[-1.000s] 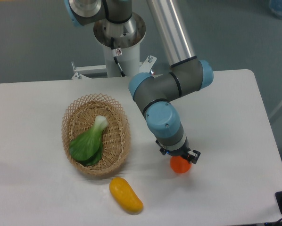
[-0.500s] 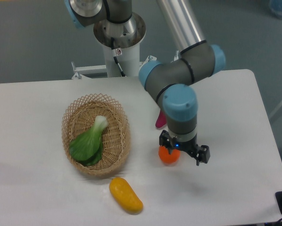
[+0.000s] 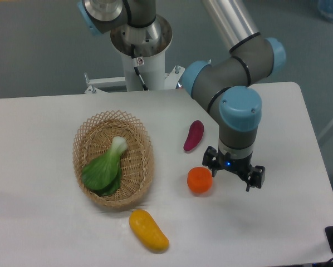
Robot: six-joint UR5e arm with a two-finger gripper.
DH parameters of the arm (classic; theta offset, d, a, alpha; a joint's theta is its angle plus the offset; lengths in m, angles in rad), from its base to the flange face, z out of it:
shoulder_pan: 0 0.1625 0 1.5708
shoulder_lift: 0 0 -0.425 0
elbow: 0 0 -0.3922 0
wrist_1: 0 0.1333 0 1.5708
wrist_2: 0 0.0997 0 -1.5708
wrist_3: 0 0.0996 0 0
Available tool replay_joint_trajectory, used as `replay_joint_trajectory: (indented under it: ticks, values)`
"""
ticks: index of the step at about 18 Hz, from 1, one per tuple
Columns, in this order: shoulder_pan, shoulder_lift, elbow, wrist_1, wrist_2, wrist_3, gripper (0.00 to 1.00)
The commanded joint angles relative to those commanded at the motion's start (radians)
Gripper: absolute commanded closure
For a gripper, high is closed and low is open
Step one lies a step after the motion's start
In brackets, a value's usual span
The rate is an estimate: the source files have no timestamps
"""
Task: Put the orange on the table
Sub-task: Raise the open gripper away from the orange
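We find the orange (image 3: 200,180) resting on the table (image 3: 278,111), at nine o'clock of the gripper (image 3: 235,177), whose fingers stand open and empty; placement looks complete.

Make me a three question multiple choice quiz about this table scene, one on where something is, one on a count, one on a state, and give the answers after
1. Where does the small round orange-red orange lie?
A. in the woven wicker basket
B. on the white tabletop
C. on the floor

2. How many items lie inside the woven wicker basket?
A. one
B. two
C. three

3. What is the black two-finger gripper doing?
A. clamped on the orange
B. holding the yellow fruit
C. holding nothing, beside the orange

Answers:
1. B, the orange rests on the white tabletop, right of the basket and below the dark pink elongated vegetable.
2. A, only the green leafy bok choy lies in it.
3. C, the gripper sits to the right of the orange with no item between its fingers; the yellow mango-shaped fruit lies apart near the front edge.
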Motion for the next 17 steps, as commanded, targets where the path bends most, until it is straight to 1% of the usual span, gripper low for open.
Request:
replay_joint_trajectory:
  ticks: [8, 17]
  values:
    - [-0.005, -0.002, 0.002, 0.003, 0.005, -0.006, 0.0]
    - [-0.008, 0.0, -0.014, 0.014, 0.008, -0.011, 0.0]
